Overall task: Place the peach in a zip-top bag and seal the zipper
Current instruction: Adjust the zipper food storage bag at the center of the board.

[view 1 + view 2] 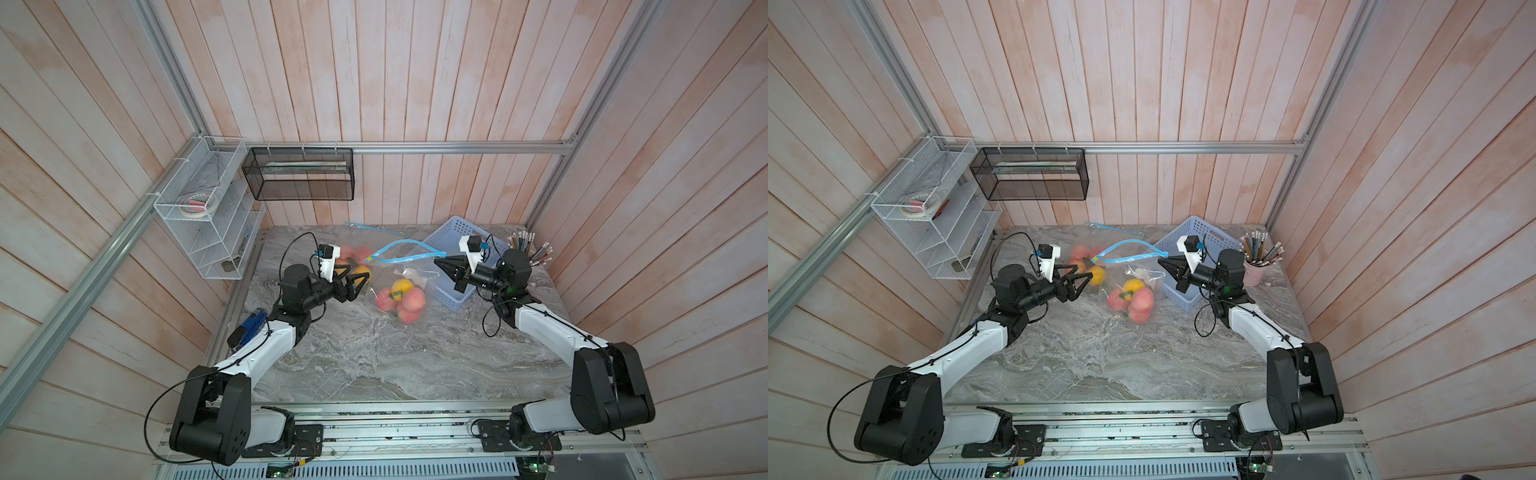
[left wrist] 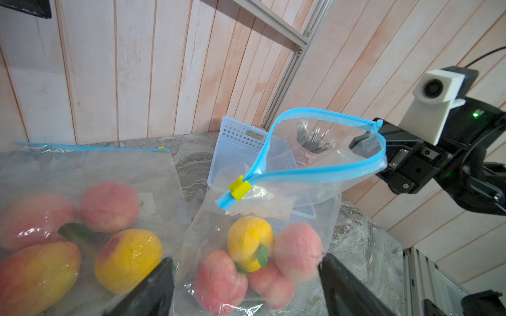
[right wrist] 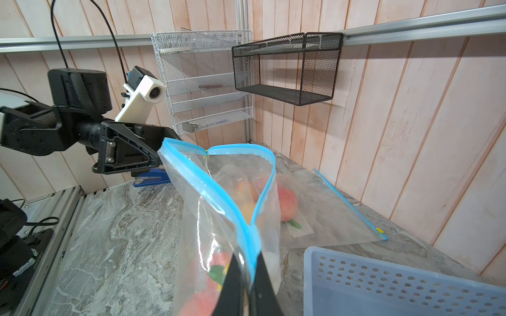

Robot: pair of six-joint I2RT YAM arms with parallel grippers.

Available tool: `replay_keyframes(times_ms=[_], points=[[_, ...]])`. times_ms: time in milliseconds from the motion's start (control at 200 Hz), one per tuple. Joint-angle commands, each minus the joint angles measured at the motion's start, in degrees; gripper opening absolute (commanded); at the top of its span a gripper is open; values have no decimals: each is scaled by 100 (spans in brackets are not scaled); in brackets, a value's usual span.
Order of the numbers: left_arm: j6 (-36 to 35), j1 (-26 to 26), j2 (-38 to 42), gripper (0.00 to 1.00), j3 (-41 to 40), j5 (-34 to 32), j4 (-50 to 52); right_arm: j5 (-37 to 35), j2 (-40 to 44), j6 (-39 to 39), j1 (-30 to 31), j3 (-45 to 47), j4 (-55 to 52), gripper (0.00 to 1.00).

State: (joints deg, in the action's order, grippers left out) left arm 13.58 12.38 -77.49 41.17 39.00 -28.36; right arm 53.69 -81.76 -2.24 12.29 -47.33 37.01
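Observation:
A clear zip-top bag [image 1: 419, 276] with a blue zipper [image 2: 315, 169] hangs mid-table, its mouth gaping in a loop. Several pink and yellow peaches [image 1: 400, 300] sit in its bottom, also visible through the plastic in the left wrist view [image 2: 252, 246]. A yellow slider [image 2: 239, 187] sits at the zipper's left end. My right gripper [image 1: 437, 262] is shut on the zipper's right end, the fingers [image 3: 235, 284] pinching the blue strip. My left gripper [image 1: 358, 270] stands open beside the slider end; its fingers [image 2: 156, 287] are just left of the bag, without touching it.
A second bag [image 2: 90, 169] holding peaches [image 1: 353, 252] lies flat behind my left gripper. A blue perforated basket [image 1: 457, 232] and a pink pencil cup [image 1: 1256, 270] stand at the right rear. A blue stapler [image 1: 249, 328] lies at the left edge; wire racks [image 1: 208, 208] hang on the wall.

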Motion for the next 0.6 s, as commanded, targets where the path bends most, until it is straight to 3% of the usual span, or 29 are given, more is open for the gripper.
replay_keyframes(times_ms=[0,215,595], points=[[-753,-43,-179,83,14,595,-733,298,-60,80,-24,-189,-4,0],[-1743,-43,-730,75,437,864,-329,527,-51,70,-25,-207,31,0],[-1989,-52,-1324,50,1010,1368,-411,637,-55,110,-24,-189,8,0]])
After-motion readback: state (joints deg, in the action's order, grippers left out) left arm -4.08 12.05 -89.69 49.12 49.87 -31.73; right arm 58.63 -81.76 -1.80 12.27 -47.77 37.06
